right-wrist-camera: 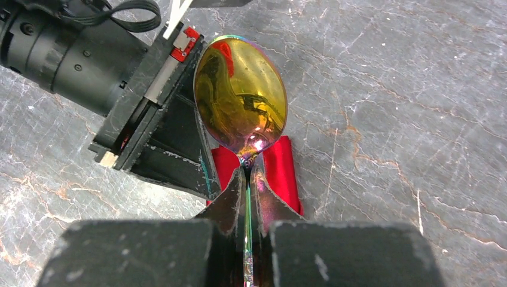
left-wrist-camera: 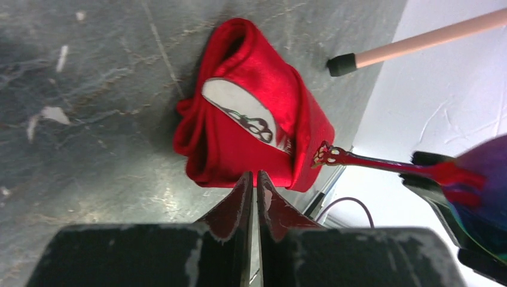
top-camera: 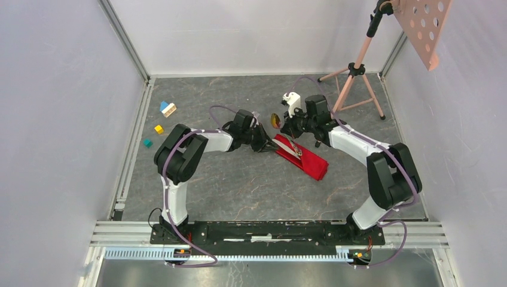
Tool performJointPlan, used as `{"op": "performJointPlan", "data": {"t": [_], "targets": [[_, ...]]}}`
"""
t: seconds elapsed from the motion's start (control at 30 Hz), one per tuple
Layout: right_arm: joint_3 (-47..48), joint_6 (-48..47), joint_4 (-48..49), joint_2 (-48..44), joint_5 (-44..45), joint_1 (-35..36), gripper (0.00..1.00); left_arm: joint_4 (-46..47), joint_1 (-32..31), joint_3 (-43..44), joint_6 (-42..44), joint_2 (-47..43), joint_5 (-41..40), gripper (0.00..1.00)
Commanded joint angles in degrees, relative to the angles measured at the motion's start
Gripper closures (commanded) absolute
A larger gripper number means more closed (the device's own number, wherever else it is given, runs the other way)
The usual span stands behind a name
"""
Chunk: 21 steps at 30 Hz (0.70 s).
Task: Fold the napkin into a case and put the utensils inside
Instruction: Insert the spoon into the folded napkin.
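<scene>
Now left hand (left-wrist-camera: 255, 175) pinches case (left-wrist-camera: 236, 152) near edge; right hand (right-wrist-camera: 248, 171) grips spoon (right-wrist-camera: 241, 89) over case end

arms: two, left arm (top-camera: 179, 156) and right arm (top-camera: 390, 174)
grippers: two, left gripper (left-wrist-camera: 254, 176) and right gripper (right-wrist-camera: 248, 170)
case (left-wrist-camera: 236, 152): one, red
spoon (right-wrist-camera: 242, 95): one, gold
silver utensil (left-wrist-camera: 239, 110): one in sight
utensils in all: two in sight
blocks: four, one each of blue (top-camera: 163, 105), cream (top-camera: 171, 110), yellow (top-camera: 158, 128), teal (top-camera: 147, 143)
tripod (top-camera: 357, 69): one
pegboard (top-camera: 423, 24): one
</scene>
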Motion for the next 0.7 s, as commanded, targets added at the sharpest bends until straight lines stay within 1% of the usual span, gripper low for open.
{"op": "performJointPlan", "data": {"t": [0.0, 0.23, 0.53, 0.67], "targets": [[1.51, 0.83, 5.61, 1.21, -2.48, 0.84, 1.00, 1.01, 0.36, 1.75, -0.66, 1.41, -1.25, 0.89], [1.83, -0.12, 5.75, 3.10, -3.30, 2.81, 0.99, 1.01, 1.14, 0.87, -0.57, 2.43, -1.76, 0.91], [1.39, -5.42, -1.88, 4.01, -1.14, 3.36, 0.99, 1.10, 1.51, 0.35, -0.44, 3.38, -1.68, 0.92], [-0.26, -6.13, -3.65, 2.68, -1.01, 3.45, 1.00, 1.10, 1.55, 0.35, -0.47, 3.69, -1.79, 0.93]]}}
